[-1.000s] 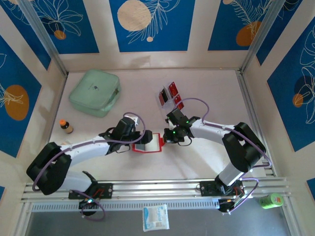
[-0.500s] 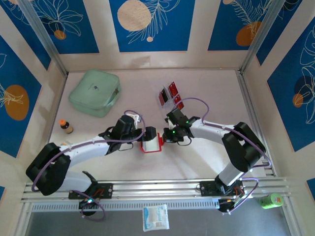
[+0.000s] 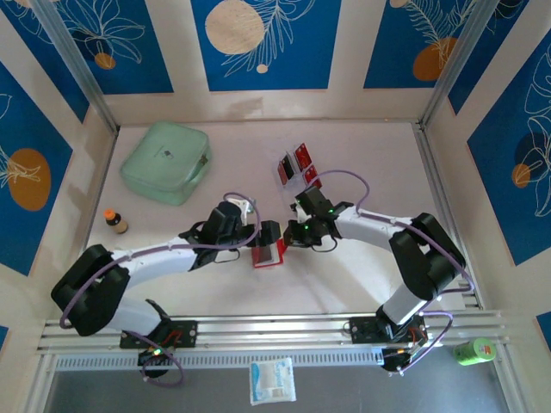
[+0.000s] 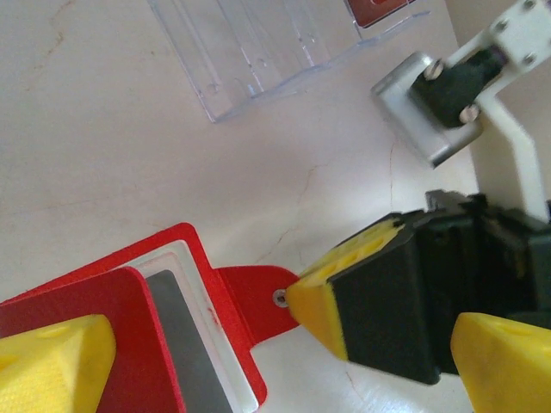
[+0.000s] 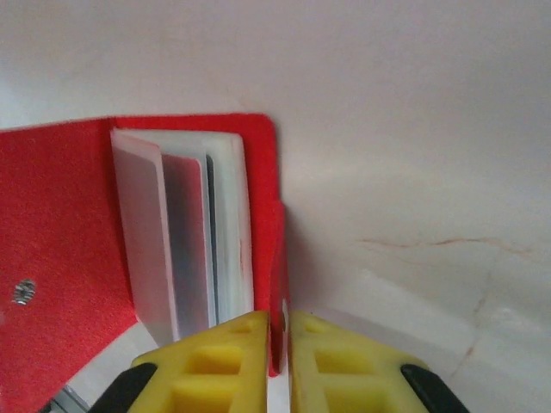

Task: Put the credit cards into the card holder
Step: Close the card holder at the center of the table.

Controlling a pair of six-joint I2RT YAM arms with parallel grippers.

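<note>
The card holder (image 3: 269, 250), a red wallet, stands half folded on the table between the two grippers. My right gripper (image 3: 287, 234) is shut on its right edge; in the right wrist view the fingertips (image 5: 280, 331) pinch the thin red cover (image 5: 60, 215) beside its clear sleeves. My left gripper (image 3: 257, 237) is open, with one finger (image 4: 52, 366) against the raised left cover (image 4: 86, 335). The clasp tab (image 4: 245, 297) with its pale dot lies by the right gripper's finger. Red credit cards (image 3: 299, 161) stand in the clear rack (image 3: 301, 175) behind, and one card's corner (image 4: 383, 9) shows.
A mint-green case (image 3: 166, 161) lies at the back left and a small bottle (image 3: 115, 221) stands near the left wall. The clear rack (image 4: 258, 52) is just beyond the wallet. A white packet (image 3: 272, 379) and a green can (image 3: 473, 350) sit off the table's front.
My left gripper has moved right, swinging the wallet's left cover up and over. The wallet has gone from lying open flat to half folded. The right gripper has kept its hold.
</note>
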